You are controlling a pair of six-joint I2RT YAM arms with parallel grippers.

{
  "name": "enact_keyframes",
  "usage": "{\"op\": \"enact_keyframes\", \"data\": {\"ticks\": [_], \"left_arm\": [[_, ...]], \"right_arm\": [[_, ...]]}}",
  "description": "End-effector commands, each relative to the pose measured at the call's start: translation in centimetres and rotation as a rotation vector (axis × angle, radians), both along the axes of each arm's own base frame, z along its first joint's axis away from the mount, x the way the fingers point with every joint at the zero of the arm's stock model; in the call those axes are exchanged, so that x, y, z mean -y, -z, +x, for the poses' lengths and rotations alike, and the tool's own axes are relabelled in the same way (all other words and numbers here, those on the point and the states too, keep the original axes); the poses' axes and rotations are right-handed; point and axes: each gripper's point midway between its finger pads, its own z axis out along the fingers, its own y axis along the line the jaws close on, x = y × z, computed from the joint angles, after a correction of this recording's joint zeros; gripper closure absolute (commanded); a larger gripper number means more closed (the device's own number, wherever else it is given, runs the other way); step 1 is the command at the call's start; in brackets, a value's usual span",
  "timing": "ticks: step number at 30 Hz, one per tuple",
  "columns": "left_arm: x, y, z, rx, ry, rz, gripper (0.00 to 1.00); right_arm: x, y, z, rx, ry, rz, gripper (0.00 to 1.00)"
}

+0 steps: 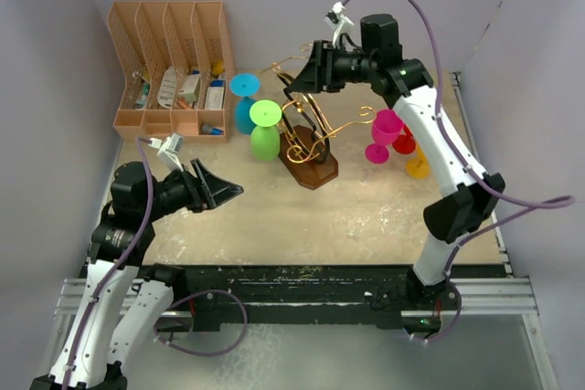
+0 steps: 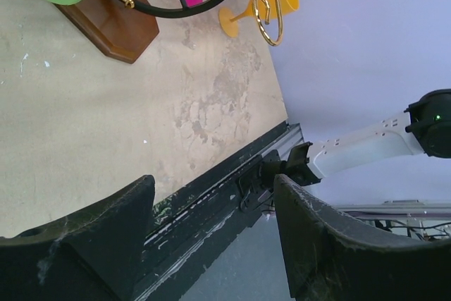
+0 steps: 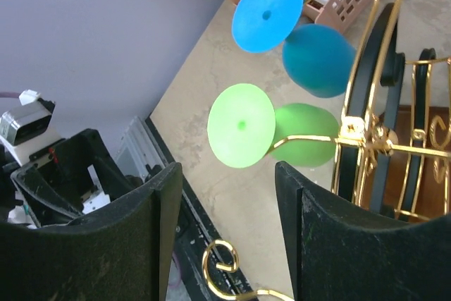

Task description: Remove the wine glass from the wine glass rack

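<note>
The gold wire rack (image 1: 309,127) stands on its dark brown base (image 1: 312,170) mid-table. A green wine glass (image 1: 265,131) and a blue one (image 1: 244,103) hang upside down on its left arms. A pink glass is at its right side. My right gripper (image 1: 294,79) is open and empty at the rack's upper far side. In the right wrist view the green glass (image 3: 241,125) lies just beyond the open gripper (image 3: 227,170), beside the rack (image 3: 373,135), with the blue glass (image 3: 268,12) farther off. My left gripper (image 1: 224,187) is open and empty, left of the base; it is also open in the left wrist view (image 2: 213,185).
A tan slotted organiser (image 1: 172,66) with small items stands at the back left. A red glass (image 1: 405,142) and a yellow glass (image 1: 418,167) are right of the rack. Purple walls close in on both sides. A black rail (image 1: 302,282) runs along the near edge.
</note>
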Motion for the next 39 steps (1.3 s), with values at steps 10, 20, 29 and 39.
{"op": "enact_keyframes", "data": {"ticks": [10,20,29,39], "left_arm": [[-0.6,-0.8,-0.5,0.042,-0.021,0.029,0.29],[-0.8,-1.0,-0.9,0.048,-0.025,0.041,0.29],[-0.9,-0.7,-1.1,0.044,-0.027,0.049,0.29],[-1.1,-0.5,-1.2,0.04,-0.034,0.055,0.29]], "right_arm": [[-5.1,1.5,0.0,0.009,-0.06,-0.091,0.44],[-5.4,4.1,2.4,0.034,0.061,-0.255,0.44],[-5.8,5.2,2.4,0.028,0.059,-0.29,0.44],[-6.7,4.1,0.3,0.01,-0.035,-0.219,0.44]]}}
